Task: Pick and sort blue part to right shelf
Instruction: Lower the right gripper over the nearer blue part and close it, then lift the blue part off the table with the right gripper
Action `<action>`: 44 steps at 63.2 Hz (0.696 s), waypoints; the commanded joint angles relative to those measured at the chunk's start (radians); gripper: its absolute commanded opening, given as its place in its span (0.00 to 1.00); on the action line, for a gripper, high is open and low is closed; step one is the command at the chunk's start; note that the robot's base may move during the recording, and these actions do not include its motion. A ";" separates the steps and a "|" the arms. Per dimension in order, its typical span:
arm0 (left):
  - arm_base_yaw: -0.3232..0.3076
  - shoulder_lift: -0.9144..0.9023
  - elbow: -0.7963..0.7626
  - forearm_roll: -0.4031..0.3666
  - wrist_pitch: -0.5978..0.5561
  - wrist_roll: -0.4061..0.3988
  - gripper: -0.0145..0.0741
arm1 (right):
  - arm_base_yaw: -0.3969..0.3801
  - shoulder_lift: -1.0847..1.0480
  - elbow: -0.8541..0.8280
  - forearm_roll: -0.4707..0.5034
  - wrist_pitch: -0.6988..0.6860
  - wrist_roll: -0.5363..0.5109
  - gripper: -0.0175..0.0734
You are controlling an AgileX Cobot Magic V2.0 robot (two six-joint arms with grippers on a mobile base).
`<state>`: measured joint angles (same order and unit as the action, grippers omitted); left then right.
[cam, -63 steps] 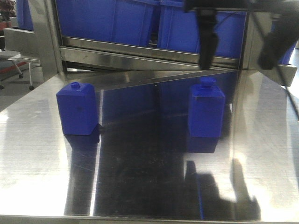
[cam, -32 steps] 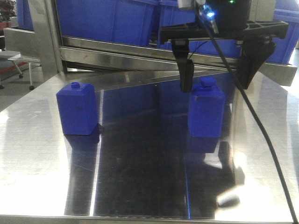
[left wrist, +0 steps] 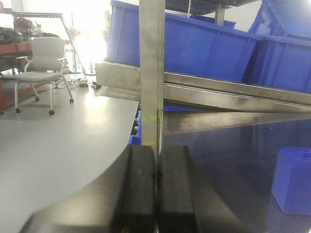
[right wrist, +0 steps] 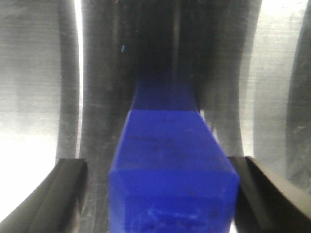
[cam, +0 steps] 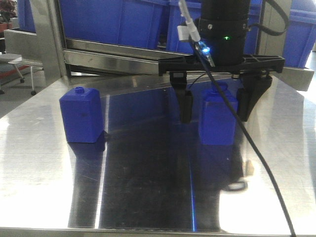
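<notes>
**Blue part (cam: 217, 123) stands between the spread fingers of the right gripper**

The blue part stands upright on the steel surface (cam: 148, 197), on the right side of it, with its small cap on top. The right gripper (cam: 215, 117) hangs over it with its jaws apart, one black finger (cam: 185, 106) on each side of the part and the tips down beside its body. In the front view, a gap shows only on the left side between finger and part.

In the right wrist view the blue part (right wrist: 172, 170) fills the middle, between the gripper (right wrist: 163, 194) fingers. A strip of bare surface shows between the part and the finger (right wrist: 63, 194) at picture-left. The finger at picture-right sits just beside the part's edge, and I cannot tell whether it touches.

A green light (cam: 226, 37) glows on the arm's wrist, and a black cable (cam: 256, 163) runs down from it across the front of the part towards the near edge of the surface.

A second blue part (cam: 81, 114) stands upright well apart on the left side of the surface, near the steel post (cam: 47, 39) of the rack. Blue bins (cam: 113, 19) sit in the rack behind.

The left gripper (left wrist: 155, 194) has its two fingers pressed together with nothing between them. It points at the post (left wrist: 151, 73), and a blue part (left wrist: 294, 182) shows at the right edge of its view.
</notes>
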<state>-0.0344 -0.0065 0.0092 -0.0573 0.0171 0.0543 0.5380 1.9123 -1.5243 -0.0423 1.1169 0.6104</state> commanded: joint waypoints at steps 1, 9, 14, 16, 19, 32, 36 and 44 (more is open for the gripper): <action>0.000 -0.019 0.021 -0.010 -0.087 -0.009 0.30 | -0.008 -0.041 -0.034 -0.004 -0.012 -0.001 0.88; 0.000 -0.019 0.021 -0.010 -0.087 -0.009 0.30 | -0.013 -0.036 -0.034 -0.004 -0.010 -0.002 0.88; 0.000 -0.019 0.021 -0.010 -0.087 -0.009 0.30 | -0.013 -0.036 -0.034 -0.004 -0.011 -0.002 0.88; 0.000 -0.019 0.021 -0.010 -0.087 -0.009 0.30 | -0.013 -0.036 -0.034 -0.005 -0.011 -0.002 0.88; 0.000 -0.019 0.021 -0.010 -0.087 -0.009 0.30 | -0.016 -0.036 -0.034 -0.005 -0.011 -0.002 0.88; 0.000 -0.019 0.021 -0.010 -0.087 -0.009 0.30 | -0.022 -0.036 -0.034 -0.005 -0.008 -0.002 0.88; 0.000 -0.019 0.021 -0.010 -0.087 -0.009 0.30 | -0.022 -0.036 -0.034 -0.004 -0.008 -0.003 0.87; 0.000 -0.019 0.021 -0.010 -0.087 -0.009 0.30 | -0.022 -0.036 -0.034 -0.004 -0.009 -0.003 0.75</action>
<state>-0.0344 -0.0065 0.0092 -0.0573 0.0171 0.0543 0.5236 1.9280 -1.5243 -0.0416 1.1169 0.6104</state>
